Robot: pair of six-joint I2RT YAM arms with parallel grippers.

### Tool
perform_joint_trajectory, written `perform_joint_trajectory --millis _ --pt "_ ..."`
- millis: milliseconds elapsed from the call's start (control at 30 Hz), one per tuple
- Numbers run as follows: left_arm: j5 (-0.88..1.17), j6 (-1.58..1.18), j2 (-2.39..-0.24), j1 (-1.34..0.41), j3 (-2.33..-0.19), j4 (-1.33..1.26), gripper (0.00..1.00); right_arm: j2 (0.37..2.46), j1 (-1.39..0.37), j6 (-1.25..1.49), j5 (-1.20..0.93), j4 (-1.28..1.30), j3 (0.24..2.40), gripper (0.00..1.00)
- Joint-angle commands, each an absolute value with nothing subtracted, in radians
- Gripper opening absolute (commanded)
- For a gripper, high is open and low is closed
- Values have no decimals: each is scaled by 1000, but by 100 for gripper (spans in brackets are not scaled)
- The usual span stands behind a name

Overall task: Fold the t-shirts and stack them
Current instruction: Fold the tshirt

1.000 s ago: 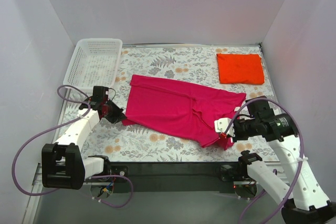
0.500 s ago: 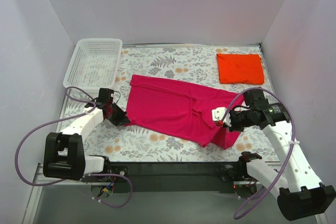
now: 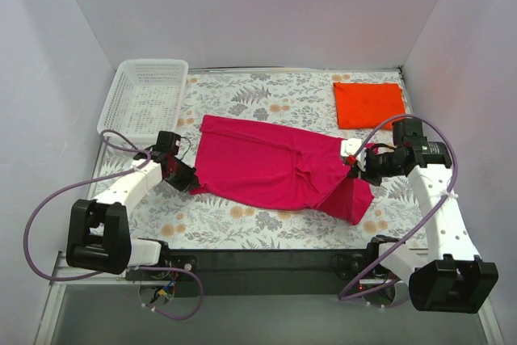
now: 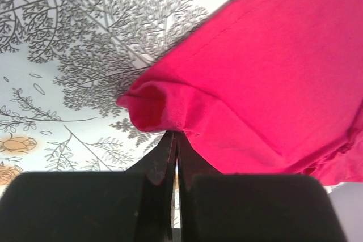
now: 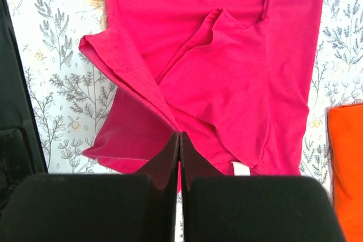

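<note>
Mid-fold: left end effector (image 3: 184,177) and right end effector (image 3: 356,162) each pinch an edge of the magenta-pink t-shirt (image 3: 266,169) spread between them; orange-red t-shirt (image 3: 369,105) lies folded beyond the right. Next, likely carry the edges across.

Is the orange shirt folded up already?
Folded. The orange-red t-shirt lies as a neat flat rectangle, with no sleeves or collar sticking out.
</note>
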State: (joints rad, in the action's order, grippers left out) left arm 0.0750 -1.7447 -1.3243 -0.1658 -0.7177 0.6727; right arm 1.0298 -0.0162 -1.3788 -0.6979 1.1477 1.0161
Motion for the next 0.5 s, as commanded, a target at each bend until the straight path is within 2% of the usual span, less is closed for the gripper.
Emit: perform_joint_trajectory --millis 0,467 --pt "25 -1793 -1295 -167 -790 709 0 1064 32 -1408 -773 1134 1075 1" --pt "46 -1744 -1422 -167 -928 690 0 1190 176 -1330 -847 1039 1134 1"
